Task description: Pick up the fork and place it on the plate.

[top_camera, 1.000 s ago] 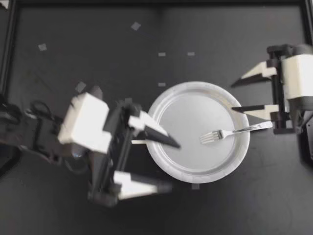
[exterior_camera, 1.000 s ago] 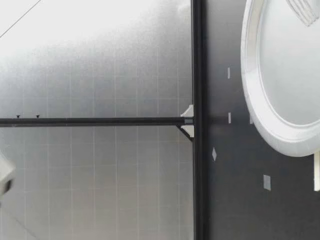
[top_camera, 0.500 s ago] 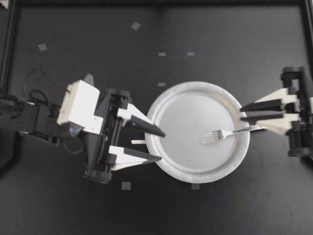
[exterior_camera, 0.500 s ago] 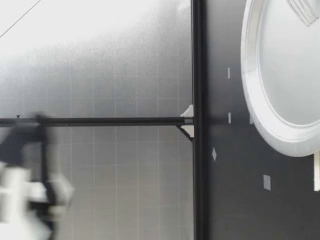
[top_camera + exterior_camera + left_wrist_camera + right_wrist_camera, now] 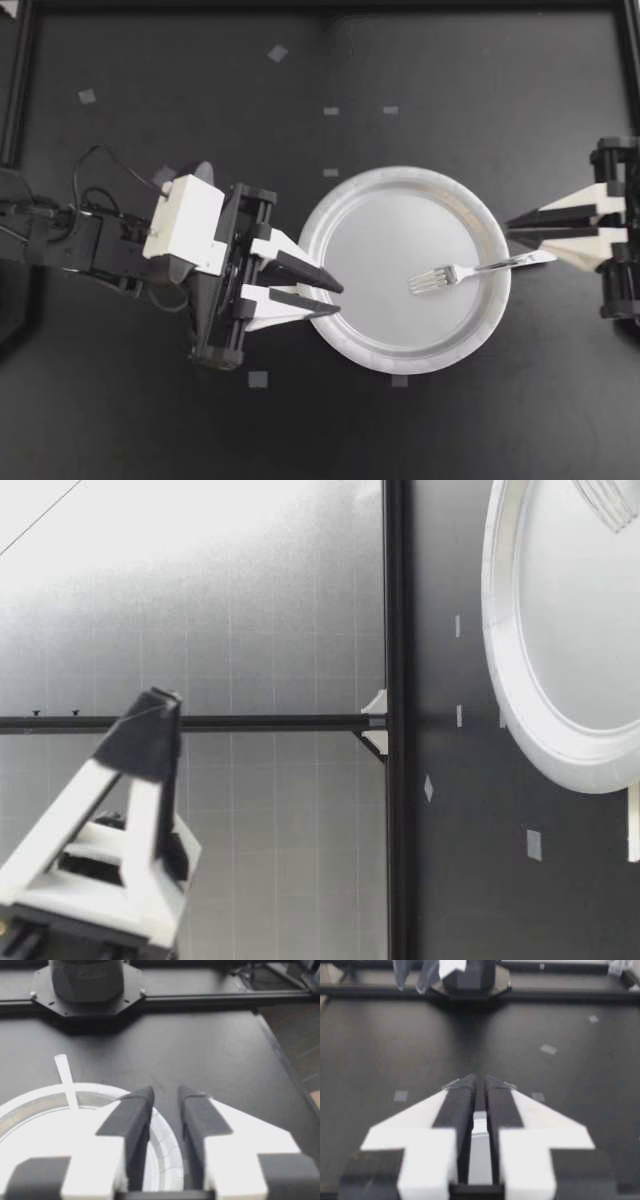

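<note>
Top view, left to right.

My left tool (image 5: 337,300): fingers close together with a narrow gap between them, gripping nothing. Its tips sat over the nearest rim of the plate (image 5: 400,178). A thin white strip (image 5: 281,290) lay on the desk (image 5: 470,70) under this tool, between its fingers, pointing at the plate's rim.

In the left wrist view, the left tool (image 5: 165,1092) was slightly parted and empty. The plate (image 5: 30,1109) lay under and beside one finger, with bare dark desk ahead of the other.

Fork (image 5: 470,270): on the plate, well ahead of the left tool, on the half nearer my right tool (image 5: 512,230). The tines rested on the plate's flat. The handle crossed the rim, and its end stuck out over the desk just beside one finger of the right tool (touching or not, could not tell from above).

Right tool: fingers pressed all but together, nothing pinched, tips at the plate's rim. In the right wrist view, the right tool (image 5: 480,1082) was likewise closed, with dark desk ahead carrying scraps of tape (image 5: 548,1049).

In the low view, the plate (image 5: 497,670) sat flat on the desk, with the fork's tines (image 5: 605,505) showing on it. One tool (image 5: 158,705) hung well above the desk, apart from the plate; it was my left one.
</note>
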